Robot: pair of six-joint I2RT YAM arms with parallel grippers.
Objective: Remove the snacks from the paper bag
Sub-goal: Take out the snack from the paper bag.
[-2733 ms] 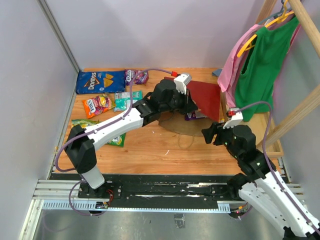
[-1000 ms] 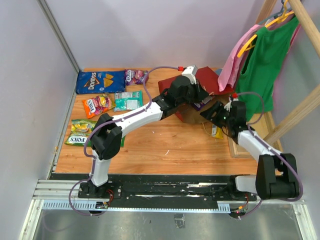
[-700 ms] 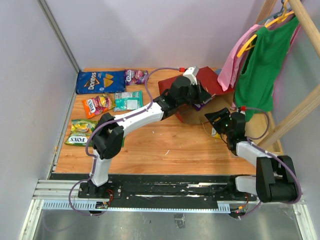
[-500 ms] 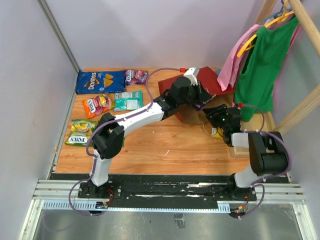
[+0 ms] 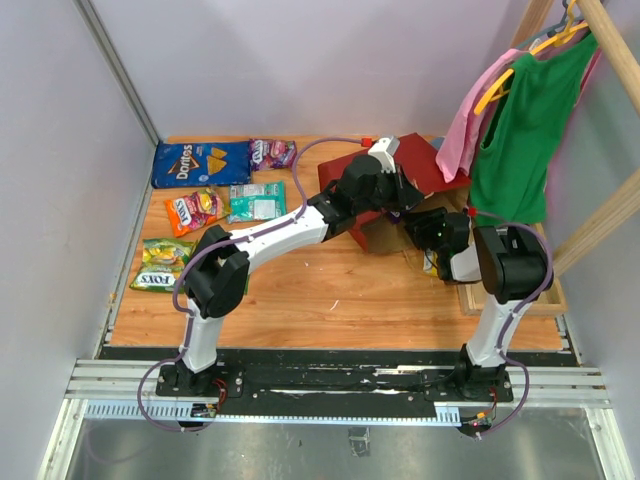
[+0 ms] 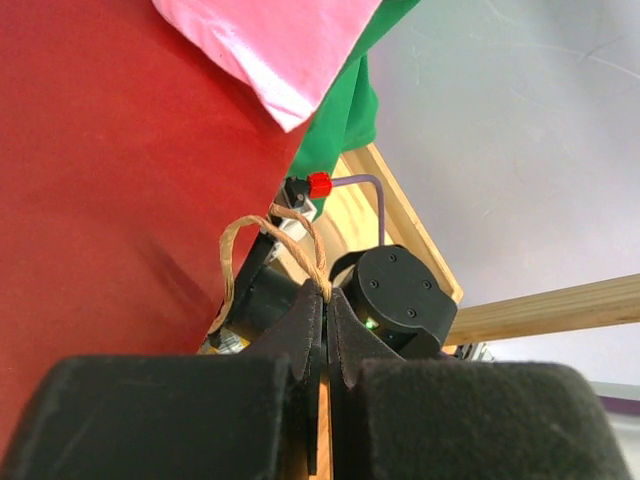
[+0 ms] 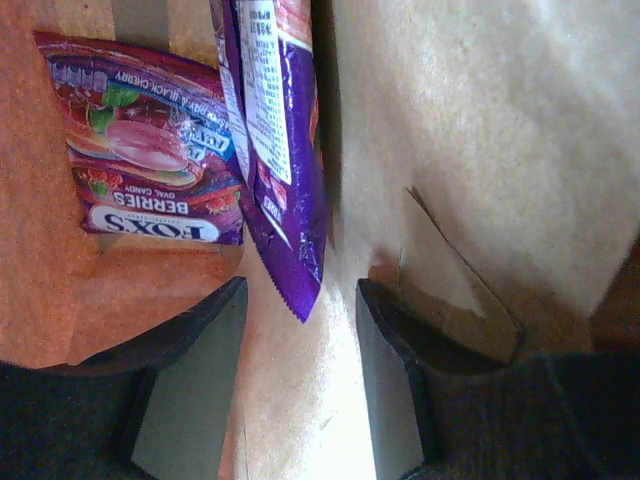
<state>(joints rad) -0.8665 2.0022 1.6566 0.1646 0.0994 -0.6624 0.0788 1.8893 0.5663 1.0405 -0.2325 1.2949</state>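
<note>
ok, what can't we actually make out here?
- Top view: inside of the paper bag, hidden by its red wall and the left arm; remaining snacks uncountable.
- Right wrist view: purple packet within the open right gripper is edge-on, front unreadable.
- Left wrist view: left gripper, shut on the handle, blocks the lower frame; bag mouth not shown.

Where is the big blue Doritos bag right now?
In the overhead view, the Doritos bag lies flat in the far left corner, just left of a purple candy packet.
</note>
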